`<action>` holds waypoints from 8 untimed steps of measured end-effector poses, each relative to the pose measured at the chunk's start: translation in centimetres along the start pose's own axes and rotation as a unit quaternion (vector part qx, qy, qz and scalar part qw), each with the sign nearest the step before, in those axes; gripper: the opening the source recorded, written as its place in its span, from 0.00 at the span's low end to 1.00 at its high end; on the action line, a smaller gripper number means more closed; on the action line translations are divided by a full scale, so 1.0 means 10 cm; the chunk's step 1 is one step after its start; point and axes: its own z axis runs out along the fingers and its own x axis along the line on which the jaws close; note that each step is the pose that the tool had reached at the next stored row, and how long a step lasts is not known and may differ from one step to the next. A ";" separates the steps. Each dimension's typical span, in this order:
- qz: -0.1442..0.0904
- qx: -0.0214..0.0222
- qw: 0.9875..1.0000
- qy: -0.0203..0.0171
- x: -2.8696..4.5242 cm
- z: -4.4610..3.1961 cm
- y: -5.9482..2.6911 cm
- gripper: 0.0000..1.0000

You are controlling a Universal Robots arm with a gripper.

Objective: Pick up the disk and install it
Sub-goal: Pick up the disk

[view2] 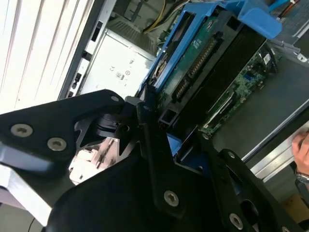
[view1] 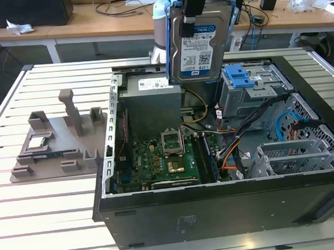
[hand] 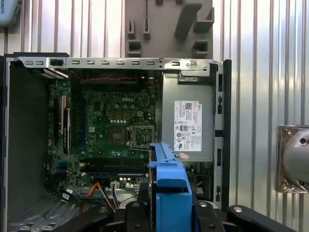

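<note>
Gripper [view2: 173,139] clamps the disk [view1: 201,46] (top partly hidden) above the case [view1: 217,210].

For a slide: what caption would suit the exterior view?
Gripper holds the disk upright above the open computer case on the slatted table.

Gripper [view2: 174,133] black, fingers [view2: 149,140] clamped on end of disk [view2: 205,53]. Disk tilted, green circuit-board face showing, blue bracket [view2: 169,43] along its edge. Beyond it: grey box [view2: 120,63] with white sticker, metal case wall [view2: 89,43], slatted table [view2: 34,43]. Green motherboard [view2: 241,92] behind disk. Person's hand [view2: 301,142] outside case, near its rim.
</note>
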 end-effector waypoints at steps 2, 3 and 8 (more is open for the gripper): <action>0.000 0.000 1.000 0.000 0.066 0.003 -0.021 0.37; 0.000 0.000 1.000 0.000 0.096 0.004 -0.027 0.37; 0.000 0.000 1.000 0.000 0.273 0.012 -0.062 0.37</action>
